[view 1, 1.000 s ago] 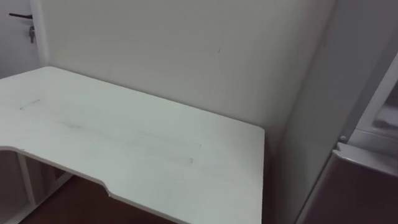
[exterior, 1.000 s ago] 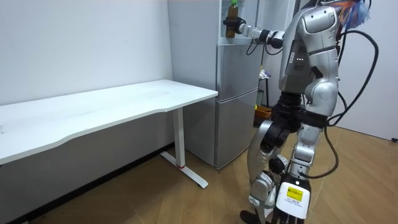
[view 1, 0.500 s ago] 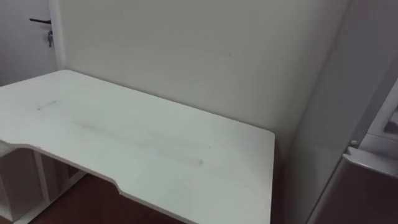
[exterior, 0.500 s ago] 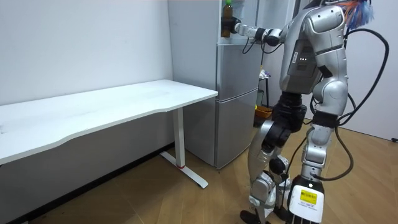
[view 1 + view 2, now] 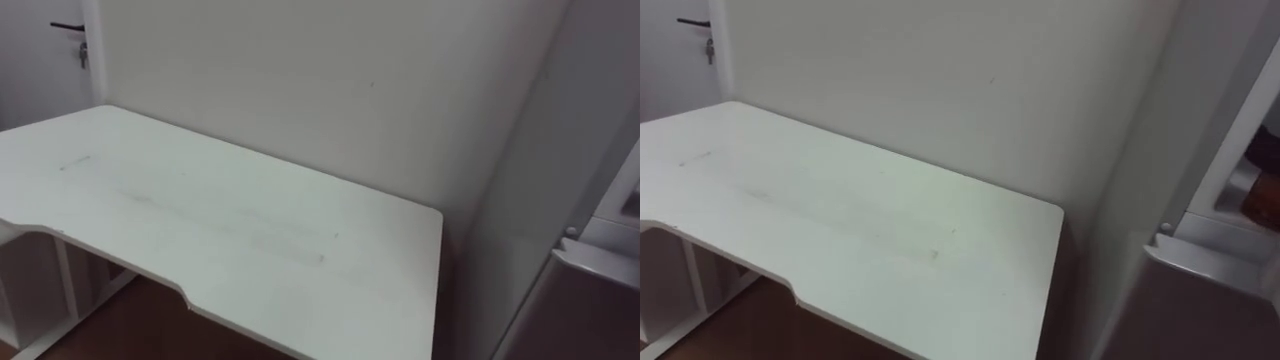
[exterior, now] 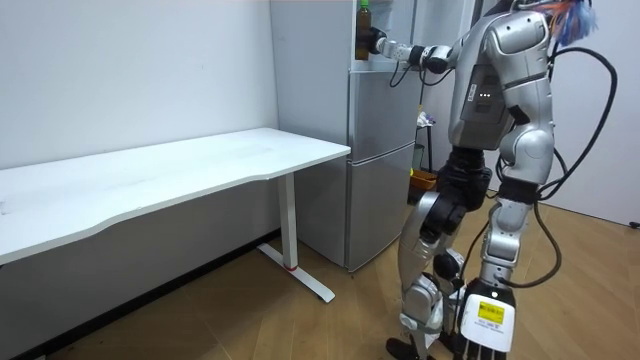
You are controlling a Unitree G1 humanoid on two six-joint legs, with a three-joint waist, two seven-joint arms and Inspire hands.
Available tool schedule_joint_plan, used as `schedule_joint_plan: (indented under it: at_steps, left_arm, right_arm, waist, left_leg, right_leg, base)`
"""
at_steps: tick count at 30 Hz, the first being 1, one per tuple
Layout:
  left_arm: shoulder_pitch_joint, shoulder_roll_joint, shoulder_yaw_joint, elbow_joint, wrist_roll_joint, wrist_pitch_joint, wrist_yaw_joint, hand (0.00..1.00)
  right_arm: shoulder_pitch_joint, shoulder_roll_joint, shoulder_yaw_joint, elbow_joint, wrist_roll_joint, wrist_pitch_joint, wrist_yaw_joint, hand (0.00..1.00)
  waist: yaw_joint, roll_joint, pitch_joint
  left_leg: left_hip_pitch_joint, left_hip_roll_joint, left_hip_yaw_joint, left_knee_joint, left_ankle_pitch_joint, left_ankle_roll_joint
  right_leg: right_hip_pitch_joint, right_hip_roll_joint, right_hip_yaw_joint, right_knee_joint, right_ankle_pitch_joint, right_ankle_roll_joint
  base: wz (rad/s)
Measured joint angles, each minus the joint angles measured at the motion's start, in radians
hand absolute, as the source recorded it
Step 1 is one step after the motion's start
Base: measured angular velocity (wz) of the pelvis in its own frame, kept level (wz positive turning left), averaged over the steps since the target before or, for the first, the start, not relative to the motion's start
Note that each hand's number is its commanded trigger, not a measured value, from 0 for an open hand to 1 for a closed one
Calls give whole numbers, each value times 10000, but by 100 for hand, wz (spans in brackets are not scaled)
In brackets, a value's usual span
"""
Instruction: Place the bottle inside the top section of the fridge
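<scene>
1. The bottle (image 6: 362, 18) stands upright at the height of the upper fridge, by the room view's left edge of its front. A second ago it was a little further right, so it has been carried toward the opening.
2. The right hand (image 6: 374, 45) has its fingers round the bottle's lower part, with the arm stretched out almost level.
3. The robot stands just before the fridge (image 6: 380, 160) and has kept its feet in place since then. The slide in the eye views is the head's own.
4. The carry looks over. The bottle is set inside and the hand is letting go.
5. Around it, a door (image 5: 40, 40) stands at far left. The table (image 5: 230, 230) is bare, and its right end lies near the fridge's side.
6. At far right, above the lower door (image 5: 1200, 290), the upper compartment (image 5: 1252, 165) looks open. It holds the bottle, but its shelf is hidden, so I cannot tell how much room there is.
</scene>
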Motion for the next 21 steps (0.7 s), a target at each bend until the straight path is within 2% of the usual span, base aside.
schedule_joint_plan:
  at_steps: [10,21]
  left_arm:
    - [1,1,2,-105,2,-7,9,0]
    - [4,-13,10,-176,8,-25,229,0]
  right_arm:
    - [-165,-1,79,309,-3,-60,464,0]
    - [-164,-2,82,325,276,-57,876,0]
  waist:
    - [-24,33,-7]
    - [-45,178,-12]
  left_leg:
    - [-10,23,57,-30,-28,-23]
    - [65,31,112,-138,-24,-19]
  right_leg:
    - [-27,2,5,-6,-3,-43]
    - [-6,12,96,34,32,-55]
  base:
    - [0]
    - [-1]
